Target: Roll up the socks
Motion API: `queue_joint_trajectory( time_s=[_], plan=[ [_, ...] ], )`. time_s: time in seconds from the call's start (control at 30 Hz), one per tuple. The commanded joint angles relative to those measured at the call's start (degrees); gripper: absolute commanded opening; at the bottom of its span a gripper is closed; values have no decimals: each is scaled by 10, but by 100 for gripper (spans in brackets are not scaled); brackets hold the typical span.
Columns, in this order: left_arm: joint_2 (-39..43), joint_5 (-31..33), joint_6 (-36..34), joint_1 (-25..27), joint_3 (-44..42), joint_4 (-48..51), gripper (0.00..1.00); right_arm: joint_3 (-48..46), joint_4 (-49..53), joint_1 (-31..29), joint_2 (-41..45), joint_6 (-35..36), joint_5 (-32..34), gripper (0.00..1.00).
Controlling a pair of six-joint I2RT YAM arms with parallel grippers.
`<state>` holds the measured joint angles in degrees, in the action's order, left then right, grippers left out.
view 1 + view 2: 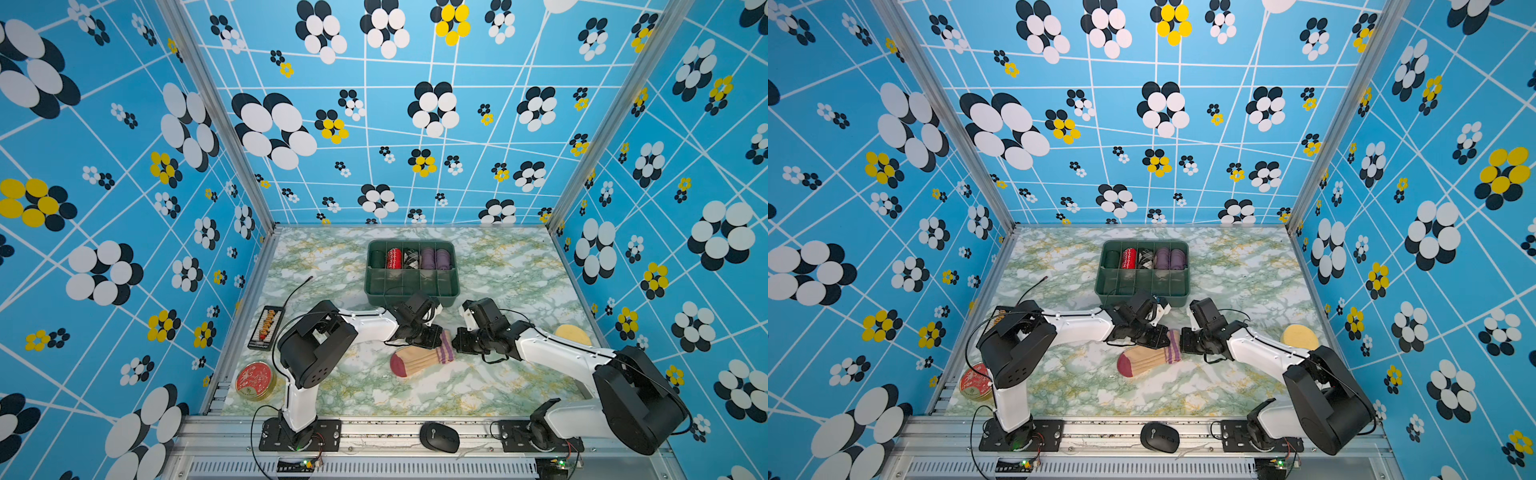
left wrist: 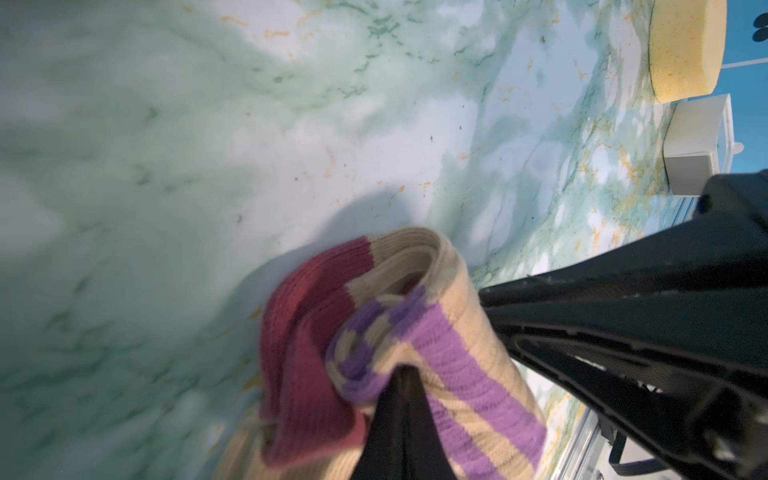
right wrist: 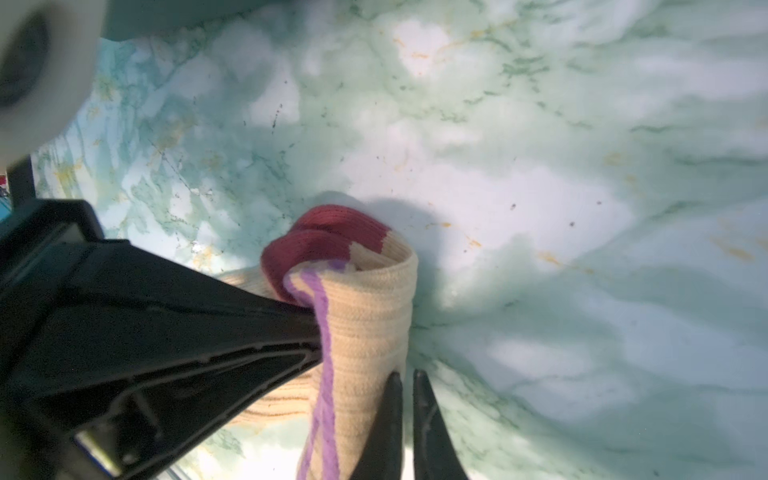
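Pinching the sock cuff

Clamped tight, the left gripper (image 2: 399, 399) bites the striped cuff of the socks (image 1: 415, 360). The right gripper (image 3: 408, 399) has its jaws nearly together at the cuff's edge, and its grip is unclear. The socks lie unrolled mid-table (image 1: 374, 399), near the green tray (image 1: 411, 291).

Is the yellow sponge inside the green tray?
No, the sponge lies on the table, apart from the tray and well to its right in a top view.
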<state>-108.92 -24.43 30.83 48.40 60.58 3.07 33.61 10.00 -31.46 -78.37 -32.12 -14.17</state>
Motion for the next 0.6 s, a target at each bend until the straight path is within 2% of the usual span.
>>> queue_joint_trajectory(
  time_s=[0.0,0.27,0.57],
  plan=[
    [-9,36,-10,0,-12,82,0,-6,-15,-4,19,2,-26,10],
    [3,39,-12,-1,-12,95,0,-3,-35,-22,34,5,-42,10],
    [27,46,-14,-5,-23,117,0,15,-45,-49,6,4,-42,10]
  ],
)
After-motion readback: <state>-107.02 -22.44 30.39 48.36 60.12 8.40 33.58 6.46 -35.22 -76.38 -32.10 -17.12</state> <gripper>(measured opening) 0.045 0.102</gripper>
